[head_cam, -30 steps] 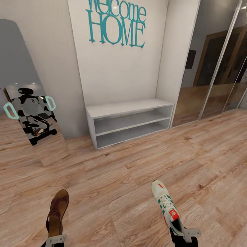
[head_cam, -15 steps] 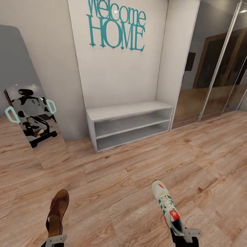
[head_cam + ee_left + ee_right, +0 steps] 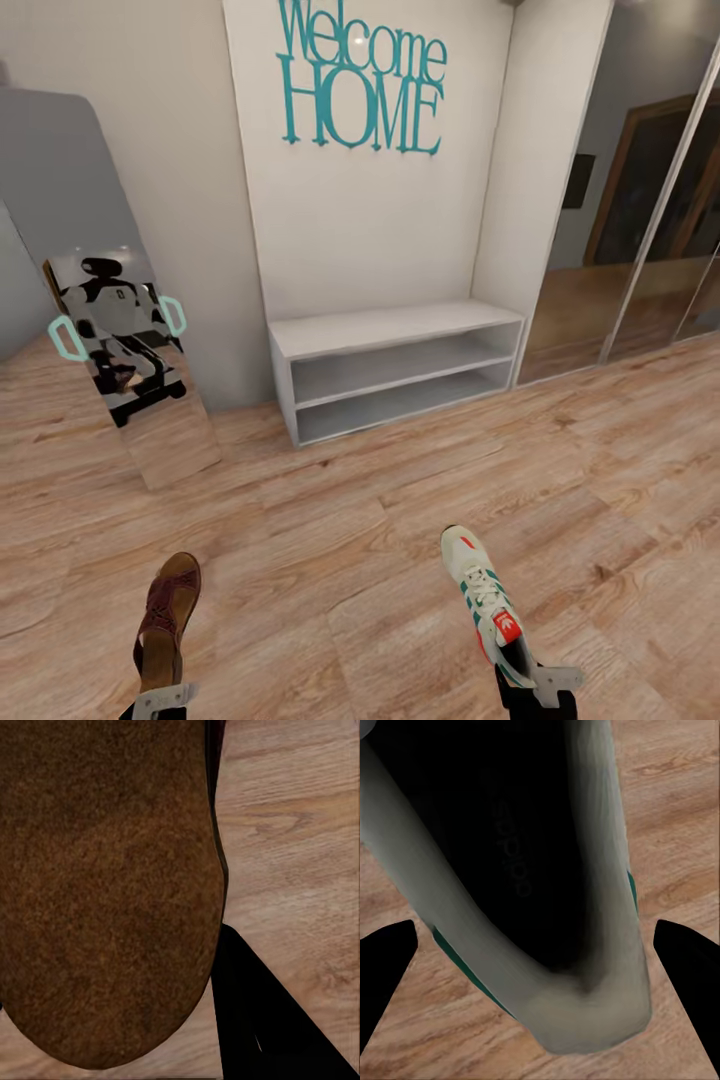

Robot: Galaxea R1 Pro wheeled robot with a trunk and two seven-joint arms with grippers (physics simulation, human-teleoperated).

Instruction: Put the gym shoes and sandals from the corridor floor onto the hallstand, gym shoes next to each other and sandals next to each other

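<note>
The left end effector (image 3: 160, 697) sat at the bottom edge of the head view, mostly cut off, with the heel of a dark brown leather strapped sandal (image 3: 167, 615) clamped in it; the sandal pointed forward, carried above the light brown wood-plank floor (image 3: 330, 540). In the left wrist view the sandal's brown suede-like footbed (image 3: 105, 885) hid most of the frame, with one black finger (image 3: 262, 1020) showing beside it. The right end effector (image 3: 540, 690), also cropped, gripped the heel of a white lace-up sneaker with green side stripes and a red tongue patch (image 3: 485, 600), toe forward. The right wrist view looked into the sneaker's dark opening (image 3: 510, 855), where faint lettering was legible, with black fingertips (image 3: 386, 960) at either side. Both arms were low and barely visible. Well ahead stood a plain low white two-tier bench (image 3: 395, 370) against the wall under teal "Welcome HOME" lettering (image 3: 360, 85). A leaning mirror (image 3: 120, 340) reflected the robot; mirrored sliding doors (image 3: 640, 200) lined the right.
</note>
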